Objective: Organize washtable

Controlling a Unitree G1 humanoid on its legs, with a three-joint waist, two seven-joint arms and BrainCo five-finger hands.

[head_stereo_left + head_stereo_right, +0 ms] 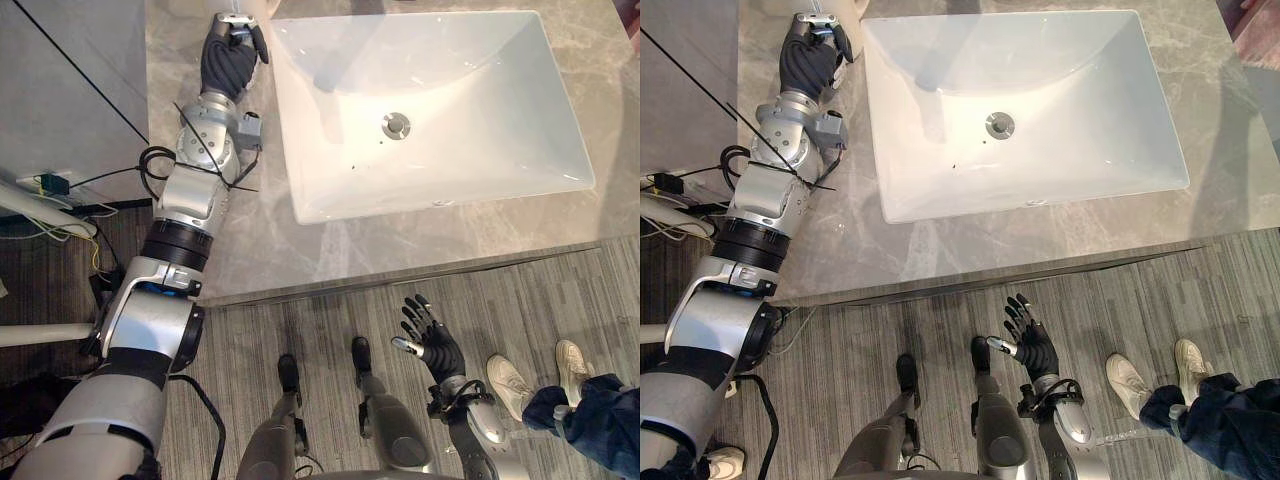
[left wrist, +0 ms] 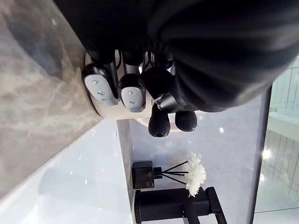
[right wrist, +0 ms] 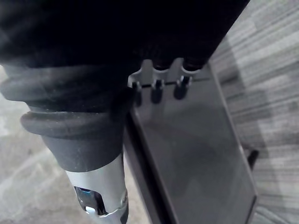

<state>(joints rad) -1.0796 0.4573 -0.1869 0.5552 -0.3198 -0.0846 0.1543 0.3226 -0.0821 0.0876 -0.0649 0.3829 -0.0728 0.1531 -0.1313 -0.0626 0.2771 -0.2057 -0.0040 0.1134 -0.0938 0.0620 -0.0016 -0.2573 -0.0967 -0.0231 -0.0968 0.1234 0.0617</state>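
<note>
Left hand (image 1: 232,62): we see it at the back left corner of the counter (image 1: 262,250), just beside the basin's left rim.
Left fingers (image 2: 99,87): curled, with a pale round thing (image 2: 93,108) just beyond them.
Pale round thing: it stands just outside the left hand's grasp, touching the fingers, on the counter top. We cannot tell what it is or which way its long axis runs, since the hand covers most of it.
Beyond the left hand: a dark diffuser jar (image 2: 144,174) holding reeds and a white flower (image 2: 196,174), next to a black tap (image 2: 177,205).
Basin (image 1: 450,205): white, rectangular, nothing in it but the drain (image 1: 396,125).
Right hand (image 1: 432,342): low, over the floor in front of the counter edge, fingers straight and spread, holding nothing.
Nearer hand: the left, we judge. The right is well apart from the thing.
Person: shoes (image 1: 514,382) on the floor, far right.
</note>
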